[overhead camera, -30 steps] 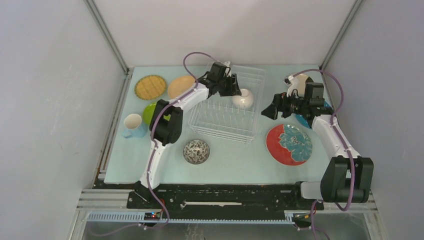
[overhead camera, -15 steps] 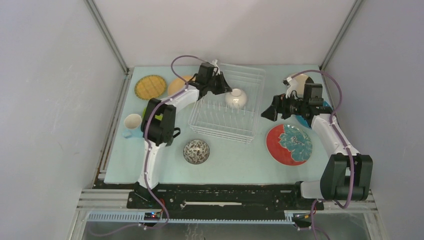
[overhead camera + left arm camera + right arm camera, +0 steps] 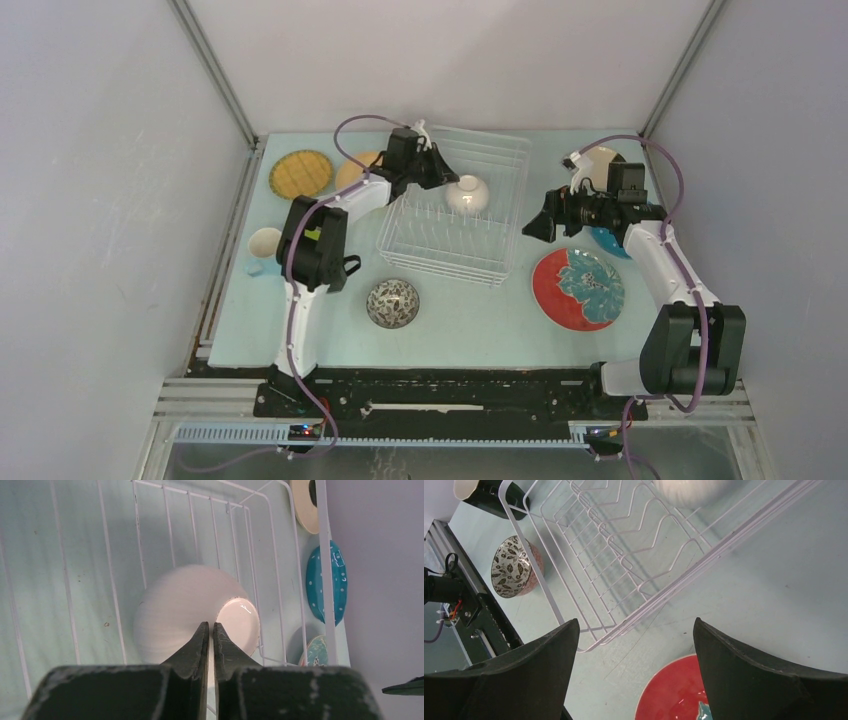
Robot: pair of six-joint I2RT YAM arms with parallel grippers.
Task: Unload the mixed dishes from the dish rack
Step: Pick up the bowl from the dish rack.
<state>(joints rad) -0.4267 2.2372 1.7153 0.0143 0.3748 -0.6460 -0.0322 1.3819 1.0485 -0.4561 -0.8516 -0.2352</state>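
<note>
1 white bowl [image 3: 185,605] lies tipped in the rack [image 3: 440,250], upper centre of the top view. The left gripper [image 3: 210,626] looks clamped on its thin wall; the right gripper [image 3: 634,625] gapes empty. Probably brittle and slippery: hold the rim.

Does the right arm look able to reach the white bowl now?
Probably not: left gripper grips the white bowl, and the dish rack wall stands before the open right gripper.
</note>
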